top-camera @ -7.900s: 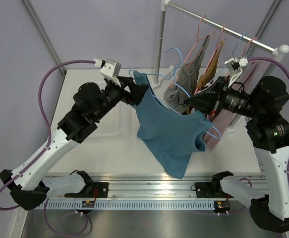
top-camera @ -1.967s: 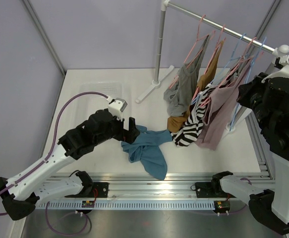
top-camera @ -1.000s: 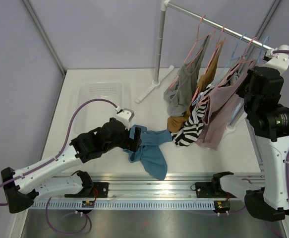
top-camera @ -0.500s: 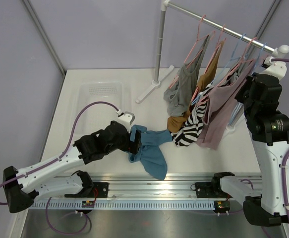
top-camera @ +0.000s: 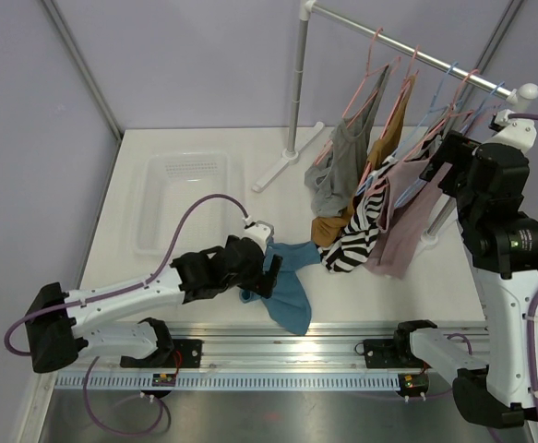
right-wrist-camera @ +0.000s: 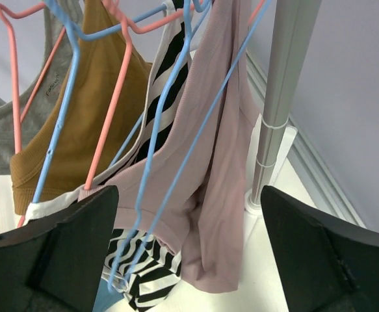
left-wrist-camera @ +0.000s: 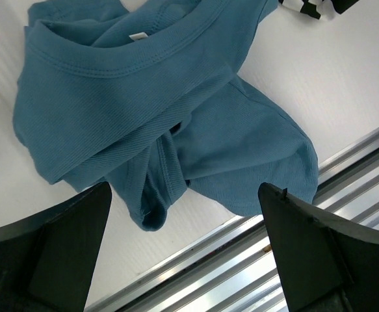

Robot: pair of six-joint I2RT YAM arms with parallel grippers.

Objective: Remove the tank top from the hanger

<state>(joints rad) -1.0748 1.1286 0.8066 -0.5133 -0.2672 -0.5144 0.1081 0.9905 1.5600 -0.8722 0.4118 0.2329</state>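
the blue tank top (top-camera: 287,281) lies crumpled on the white table (top-camera: 204,138), low in the middle of the top view, just above the metal track (top-camera: 324,346) at the near edge. it is off any hanger, bunched in folds, with one flap reaching down toward the track.

the left claw (top-camera: 270,266) sits at the left edge of the heap in the top view and covers part of it. in the left wrist view the tank top (left-wrist-camera: 156,110) fills the upper and middle frame, its ribbed neckline near the top. the left claw (left-wrist-camera: 184,190) is spread wide, with one dark finger in each lower corner and the cloth between and beyond them. nothing is gripped. i cannot tell whether the tips touch the cloth.

the right claw (top-camera: 435,164) is up at the right of the top view, beside the clothes on the rack (top-camera: 407,46) and well apart from the tank top. in its own view the right claw (right-wrist-camera: 189,192) is also spread wide and holds nothing. a blue hanger (right-wrist-camera: 151,146) hangs ahead of it, across a pink top (right-wrist-camera: 209,162), with a striped top (right-wrist-camera: 147,273), a brown top (right-wrist-camera: 91,104) and a grey top (right-wrist-camera: 0,136) to the left.

a clear bin (top-camera: 149,203) sits at the left of the table.
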